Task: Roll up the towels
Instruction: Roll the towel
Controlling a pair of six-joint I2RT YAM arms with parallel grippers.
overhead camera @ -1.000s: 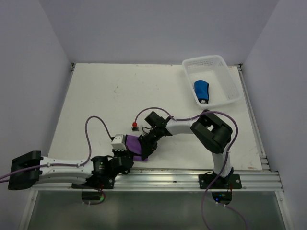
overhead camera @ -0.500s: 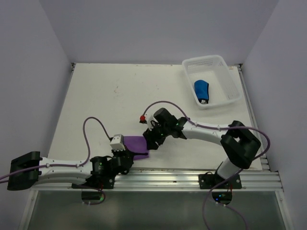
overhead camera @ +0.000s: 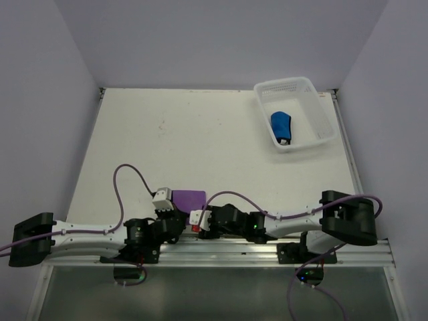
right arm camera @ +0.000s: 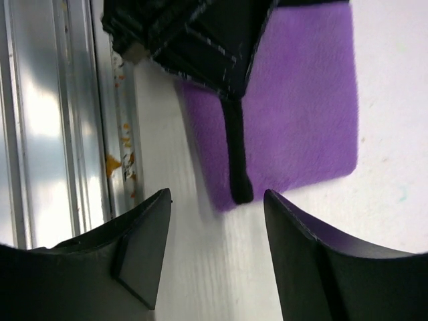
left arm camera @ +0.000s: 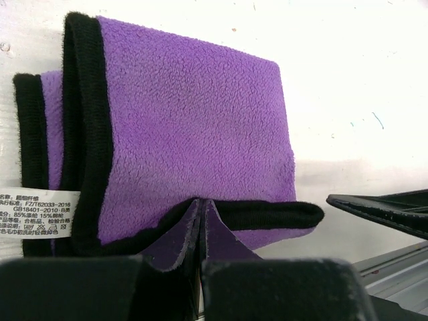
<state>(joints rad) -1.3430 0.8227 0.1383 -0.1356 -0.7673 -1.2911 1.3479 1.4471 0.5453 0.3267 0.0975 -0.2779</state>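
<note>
**Item 1. Purple fleece towel with a black stitched hem** (left arm camera: 194, 134): folded flat in layers on the white table top (overhead camera: 167, 134). It lies well apart from the white perforated plastic basket (overhead camera: 284, 83), to its near-left, and by my reading is not yet rolled

**Item 2. Bright blue cloth towel** (overhead camera: 281, 127): inside the basket, gathered into a short roll. You can likely count this one done

**Item 3. Left gripper** (left arm camera: 201, 227): clenched on the purple towel's hem on the side farthest from the basket. The cloth puckers up between the jaws

**Item 4. Right gripper** (right arm camera: 217, 214): released, jaws spread wide and holding nothing. It sits low at the towel's right edge, with the end of the black hem between its fingers

**Item 5. White sewn-in care label** (left arm camera: 37, 215): fixed at the towel's hem. You can make out roughly "FZ/T62033-2016", "GB18401-2010", "85%" and "15%". The Chinese characters are too fine to read, and no brand name shows

**Step in hand:** the second towel. You appear to be setting the grasp that starts its roll

**Next move calls for:**
- Close the right jaws on every layer of the hem, across from the left gripper
- Turn that edge over toward the basket
- Keep both ends level, since soft fleece may spring open or roll into a cone
</note>
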